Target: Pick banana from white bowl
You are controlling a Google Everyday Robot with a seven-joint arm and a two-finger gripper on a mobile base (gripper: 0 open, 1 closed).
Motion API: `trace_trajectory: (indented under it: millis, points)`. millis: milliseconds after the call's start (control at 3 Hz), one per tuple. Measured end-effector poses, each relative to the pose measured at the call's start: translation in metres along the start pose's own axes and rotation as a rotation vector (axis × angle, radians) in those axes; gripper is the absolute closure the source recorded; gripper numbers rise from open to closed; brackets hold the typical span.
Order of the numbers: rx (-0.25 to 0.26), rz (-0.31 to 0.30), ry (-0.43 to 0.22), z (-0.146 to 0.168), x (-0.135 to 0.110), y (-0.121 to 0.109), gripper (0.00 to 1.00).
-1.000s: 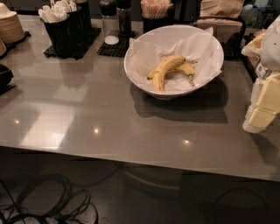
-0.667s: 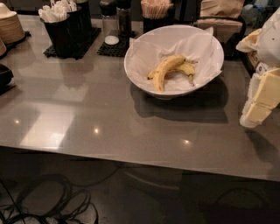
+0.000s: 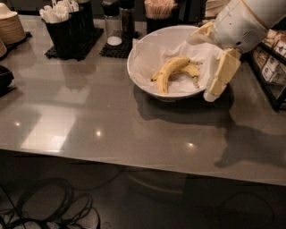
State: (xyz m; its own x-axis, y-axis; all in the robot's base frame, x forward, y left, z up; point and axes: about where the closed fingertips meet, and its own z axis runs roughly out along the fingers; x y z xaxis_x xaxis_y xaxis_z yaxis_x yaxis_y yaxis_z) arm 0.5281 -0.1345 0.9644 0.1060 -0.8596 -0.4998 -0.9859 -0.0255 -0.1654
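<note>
The white bowl (image 3: 142, 71), wide and lined with crumpled white paper, stands on the grey table at the back centre-right. A yellow banana (image 3: 169, 71) lies curved inside it, with a second smaller piece behind it. My gripper (image 3: 201, 68), with cream fingers on a white arm, hangs over the bowl's right rim, just right of the banana. Its fingers are spread apart and hold nothing. The lower finger (image 3: 221, 74) points down outside the rim; the upper one (image 3: 201, 33) reaches over the bowl's far side.
A black caddy of white utensils (image 3: 62, 27), shakers (image 3: 115, 20) and a holder of straws (image 3: 158, 9) stand along the back. A stack of tan plates (image 3: 9, 27) is at the far left. A shelf of packets (image 3: 272, 62) is at the right. Cables (image 3: 40, 205) lie on the floor.
My gripper has moved left from the table's right edge to the bowl's right rim. The bowl and banana have not moved on the table.
</note>
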Motion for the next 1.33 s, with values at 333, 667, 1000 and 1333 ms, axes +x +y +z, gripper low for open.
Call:
trace_trajectory:
  millis: [333, 667, 1000, 1333]
  points:
    - [0.002, 0.009, -0.048, 0.009, 0.001, -0.016, 0.00]
    - [0.012, 0.024, -0.065, 0.011, 0.005, -0.016, 0.00]
    - [-0.019, 0.001, -0.069, 0.031, 0.008, -0.041, 0.00]
    - [-0.061, -0.062, -0.073, 0.057, -0.006, -0.080, 0.00]
